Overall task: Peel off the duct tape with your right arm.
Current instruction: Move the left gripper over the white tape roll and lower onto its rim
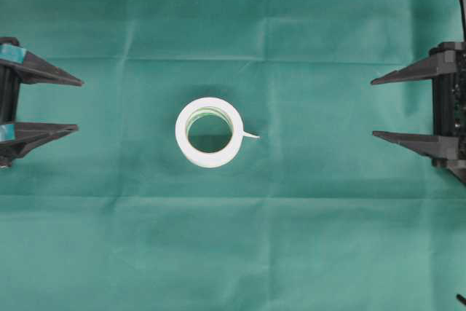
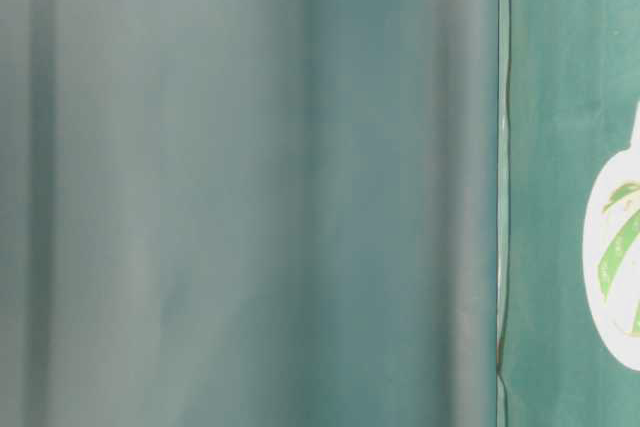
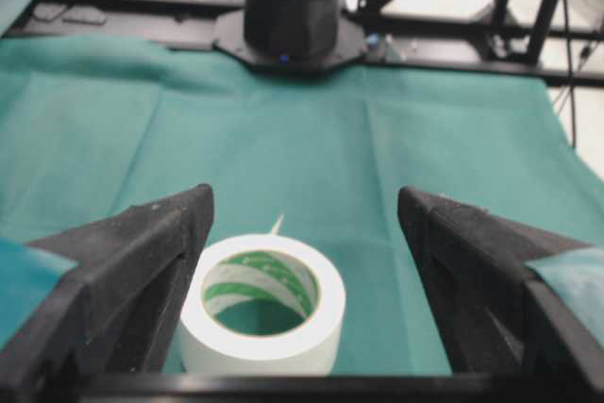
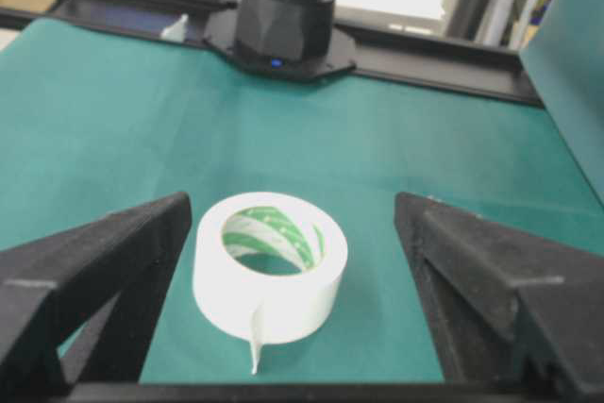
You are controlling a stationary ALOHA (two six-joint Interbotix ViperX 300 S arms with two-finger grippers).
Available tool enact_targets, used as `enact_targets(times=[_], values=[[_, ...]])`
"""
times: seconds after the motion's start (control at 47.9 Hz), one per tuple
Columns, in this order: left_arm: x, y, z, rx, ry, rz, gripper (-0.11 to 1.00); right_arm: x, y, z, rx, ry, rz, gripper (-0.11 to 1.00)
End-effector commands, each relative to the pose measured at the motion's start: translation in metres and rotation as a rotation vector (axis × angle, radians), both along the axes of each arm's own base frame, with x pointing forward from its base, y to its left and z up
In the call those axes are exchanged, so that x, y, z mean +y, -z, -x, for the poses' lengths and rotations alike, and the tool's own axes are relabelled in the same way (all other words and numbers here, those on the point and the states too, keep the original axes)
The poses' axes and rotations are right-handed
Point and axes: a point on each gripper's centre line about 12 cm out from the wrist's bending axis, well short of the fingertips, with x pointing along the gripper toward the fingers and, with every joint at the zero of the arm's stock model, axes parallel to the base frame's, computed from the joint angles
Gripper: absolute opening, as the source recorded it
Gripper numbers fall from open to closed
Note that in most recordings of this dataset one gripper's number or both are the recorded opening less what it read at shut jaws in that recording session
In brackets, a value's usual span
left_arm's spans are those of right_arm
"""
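Observation:
The duct tape [image 1: 209, 132] is a white roll with a green-striped core, lying flat mid-cloth. Its loose strip end [image 1: 251, 135] sticks out toward the right. My left gripper [image 1: 79, 105] stands open at the left edge, well apart from the roll. The right arm's gripper [image 1: 373, 108] stands open at the right edge, also apart. In the left wrist view the duct tape [image 3: 262, 313] lies near the left finger [image 3: 142, 261] of the open gripper [image 3: 304, 197]. The right wrist view has the duct tape [image 4: 283, 304] between the fingers of the open gripper [image 4: 293, 200], the strip end [image 4: 255, 342] facing the camera.
A creased green cloth [image 1: 328, 238] covers the table. The facing arm's black base [image 3: 291, 16] stands at the cloth's far edge, as does the other base [image 4: 283, 11]. The table-level view is mostly blurred cloth, with part of the duct tape [image 2: 615, 267] at its right edge.

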Motion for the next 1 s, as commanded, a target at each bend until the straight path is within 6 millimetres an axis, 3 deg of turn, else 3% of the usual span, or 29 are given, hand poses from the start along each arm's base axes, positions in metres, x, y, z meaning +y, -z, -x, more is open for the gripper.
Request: enact_targets(times=[0.0, 0.668, 0.982], values=[[-0.001, -0.011, -0.012, -0.008, 0.005, 0.002, 0.92, 0.0, -0.006, -0.002, -0.02, 0.0, -0.002, 0.84], [-0.007, -0.02, -0.114, 0.104, 0.017, -0.011, 0.92, 0.0, -0.007, -0.002, -0.035, 0.0, -0.002, 0.84], [-0.008, -0.013, -0.144, 0.124, 0.017, -0.01, 0.92, 0.0, -0.004, -0.002, -0.029, -0.001, -0.002, 0.84]])
